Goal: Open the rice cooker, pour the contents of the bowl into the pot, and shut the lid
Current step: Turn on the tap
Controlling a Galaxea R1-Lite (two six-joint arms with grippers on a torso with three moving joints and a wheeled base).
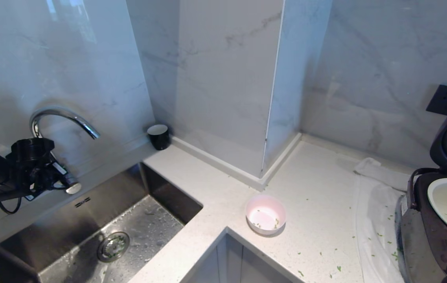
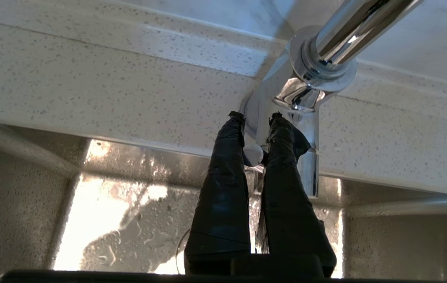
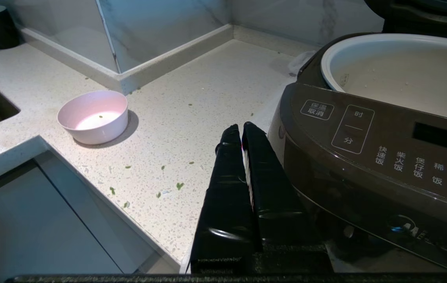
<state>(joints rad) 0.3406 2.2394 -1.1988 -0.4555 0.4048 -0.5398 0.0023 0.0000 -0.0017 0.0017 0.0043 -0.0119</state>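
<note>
Right tool (image 3: 242, 129) closed beside rice cooker (image 3: 372, 157), pot (image 3: 400, 74) exposed, pink bowl (image 3: 94, 116) on counter (image 3: 192, 106)

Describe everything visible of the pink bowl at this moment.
The bowl is small, round and pale pink, with a smooth whitish inside that looks like plastic or ceramic. It stands upright on the speckled white counter, near the counter's inner corner edge, between the sink and the rice cooker. It is nearly empty: only a few green bits cling inside. Nothing touches it but the counter; both grippers are away from it.
</note>
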